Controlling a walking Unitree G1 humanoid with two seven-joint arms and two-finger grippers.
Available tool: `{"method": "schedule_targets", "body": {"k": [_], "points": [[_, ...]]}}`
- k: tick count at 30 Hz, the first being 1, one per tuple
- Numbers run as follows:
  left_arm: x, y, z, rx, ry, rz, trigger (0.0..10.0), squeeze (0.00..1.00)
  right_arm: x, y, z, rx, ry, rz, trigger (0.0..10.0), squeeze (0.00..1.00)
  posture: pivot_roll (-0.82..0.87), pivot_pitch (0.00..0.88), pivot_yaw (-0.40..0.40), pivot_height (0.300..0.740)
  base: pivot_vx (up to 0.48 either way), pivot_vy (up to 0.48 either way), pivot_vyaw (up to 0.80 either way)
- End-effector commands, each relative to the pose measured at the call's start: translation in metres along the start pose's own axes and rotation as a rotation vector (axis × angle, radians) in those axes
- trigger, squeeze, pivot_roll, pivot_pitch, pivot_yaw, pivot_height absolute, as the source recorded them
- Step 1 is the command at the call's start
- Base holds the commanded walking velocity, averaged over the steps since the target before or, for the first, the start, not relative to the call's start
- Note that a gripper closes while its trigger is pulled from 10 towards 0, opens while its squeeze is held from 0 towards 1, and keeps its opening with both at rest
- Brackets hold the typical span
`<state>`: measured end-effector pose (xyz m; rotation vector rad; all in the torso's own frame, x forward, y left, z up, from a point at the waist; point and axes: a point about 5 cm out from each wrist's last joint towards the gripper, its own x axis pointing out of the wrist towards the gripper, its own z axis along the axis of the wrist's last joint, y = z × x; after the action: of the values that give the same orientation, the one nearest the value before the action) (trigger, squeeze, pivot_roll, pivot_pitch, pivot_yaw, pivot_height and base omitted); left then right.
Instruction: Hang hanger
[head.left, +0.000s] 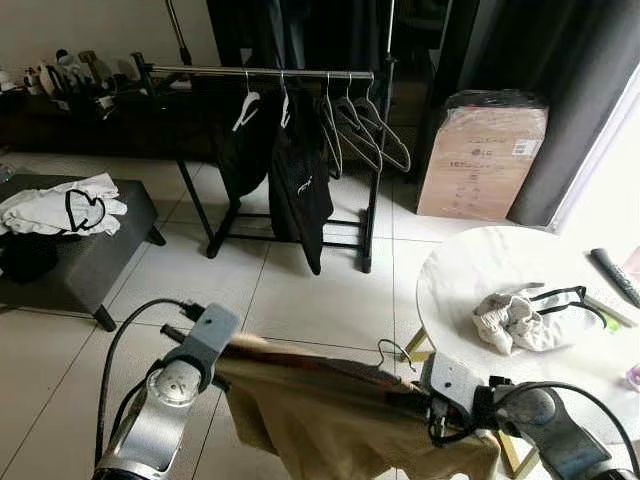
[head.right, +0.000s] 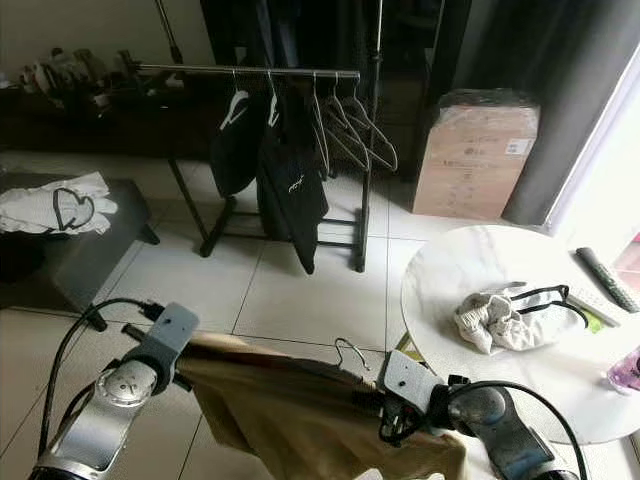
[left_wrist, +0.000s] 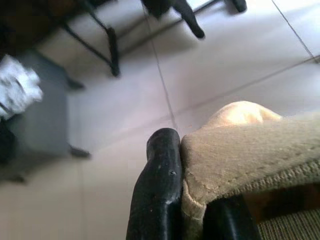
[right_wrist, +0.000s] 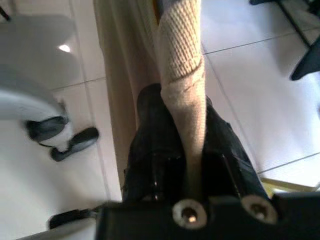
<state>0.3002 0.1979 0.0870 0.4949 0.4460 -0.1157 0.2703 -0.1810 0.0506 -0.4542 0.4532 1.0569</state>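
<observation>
Not hung yet. Wooden hanger with tan knitted garment (head.left: 330, 410) held between both arms, left gripper (left_wrist: 192, 200) and right gripper (right_wrist: 187, 150) fingers pinching the fabric. Black metal clothes rail (head.left: 260, 72) well ahead across the floor.

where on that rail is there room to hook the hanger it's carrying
The rail is bare along its left stretch, from the left post to the white hanger. Rightward it is crowded: black garments, then bunched empty hangers up to the right post. Both hands, left hand and right hand, grip the tan garment.
</observation>
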Motion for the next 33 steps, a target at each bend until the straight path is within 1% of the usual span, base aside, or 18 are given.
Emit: {"method": "schedule_targets", "body": {"k": [1,4,7,8,11,13,14,15,18,20,21,22,23,25,26,29,31,33], "points": [[-0.013,0.062,-0.036,-0.103,0.168,0.268,0.0,0.0,-0.04,-0.017,-0.034,0.135,0.115,-0.134,0.0,0.0,-0.08,0.11,0.018,0.74,0.0,0.0,0.0],[-0.016,0.068,-0.041,-0.225,0.186,0.284,0.0,0.0,-0.046,-0.019,-0.038,0.154,0.118,-0.135,0.0,0.0,-0.07,0.111,0.018,0.74,0.0,0.0,0.0],[-0.018,0.075,-0.055,-0.381,0.224,0.31,0.0,0.0,-0.05,-0.014,-0.034,0.209,0.043,-0.066,0.0,0.0,-0.07,0.111,0.018,0.74,0.0,0.0,0.0],[-0.018,0.075,-0.055,-0.381,0.224,0.31,0.0,0.0,-0.05,-0.014,-0.034,0.209,0.043,-0.066,0.0,0.0,-0.07,0.111,0.018,0.74,0.0,0.0,0.0],[-0.02,0.078,-0.063,-0.459,0.243,0.316,0.0,0.0,-0.052,-0.012,-0.03,0.234,-0.006,-0.03,0.0,0.0,-0.07,0.112,0.019,0.74,0.0,0.0,0.0],[-0.021,0.087,-0.063,-0.552,0.211,0.394,0.0,0.0,-0.054,-0.007,-0.027,0.273,-0.047,0.03,0.0,0.0,-0.07,0.112,0.018,0.74,0.0,0.0,0.0],[-0.023,0.095,-0.061,-0.626,0.169,0.458,0.0,0.0,-0.056,-0.004,-0.028,0.295,-0.051,0.058,0.0,0.0,-0.07,0.112,0.017,0.74,0.0,0.0,0.0],[-0.023,0.095,-0.061,-0.626,0.169,0.458,0.0,0.0,-0.056,-0.004,-0.028,0.295,-0.051,0.058,0.0,0.0,-0.07,0.112,0.017,0.74,0.0,0.0,0.0],[-0.023,0.098,-0.055,-0.708,0.121,0.462,0.0,0.0,-0.055,-0.003,-0.03,0.309,-0.055,0.053,0.0,0.0,-0.07,0.111,0.017,0.74,0.0,0.0,0.0],[-0.022,0.097,-0.054,-0.736,0.104,0.457,0.0,0.0,-0.055,0.0,-0.028,0.331,-0.082,0.086,0.0,0.0,-0.07,0.111,0.019,0.74,0.0,0.0,0.0],[-0.023,0.101,-0.051,-0.771,0.064,0.482,0.0,0.0,-0.056,0.006,-0.027,0.327,-0.085,0.142,0.0,0.0,-0.07,0.11,0.019,0.74,0.0,0.0,0.0],[-0.023,0.102,-0.051,-0.767,0.058,0.488,0.0,0.0,-0.055,0.007,-0.027,0.32,-0.08,0.14,0.0,0.0,-0.07,0.11,0.018,0.74,0.0,0.0,0.0],[-0.021,0.097,-0.047,-0.732,0.053,0.417,0.0,0.0,-0.053,0.003,-0.027,0.333,-0.095,0.093,0.0,0.0,-0.07,0.11,0.018,0.74,0.0,0.0,0.0],[-0.019,0.094,-0.046,-0.717,0.053,0.384,0.0,0.0,-0.052,0.002,-0.026,0.342,-0.105,0.082,0.0,0.0,-0.07,0.11,0.018,0.74,0.0,0.0,0.0],[-0.015,0.074,-0.042,-0.64,0.077,0.202,0.0,0.0,-0.05,-0.001,-0.022,0.37,-0.15,0.064,0.0,0.0,-0.07,0.11,0.02,0.74,0.0,0.0,0.0],[-0.014,0.046,-0.045,-0.594,0.131,0.043,0.0,0.0,-0.046,-0.003,-0.003,0.418,-0.296,0.069,0.0,0.0,-0.07,0.109,0.02,0.74,0.0,0.0,0.0],[-0.013,0.041,-0.048,-0.583,0.151,0.037,0.0,0.0,-0.045,-0.002,0.003,0.432,-0.337,0.083,0.0,0.0,-0.07,0.107,0.022,0.74,0.0,0.0,0.0],[-0.012,0.038,-0.051,-0.614,0.166,0.06,0.0,0.0,-0.044,-0.001,0.008,0.451,-0.379,0.105,0.0,0.0,-0.07,0.107,0.02,0.74,0.0,0.0,0.0]]}}
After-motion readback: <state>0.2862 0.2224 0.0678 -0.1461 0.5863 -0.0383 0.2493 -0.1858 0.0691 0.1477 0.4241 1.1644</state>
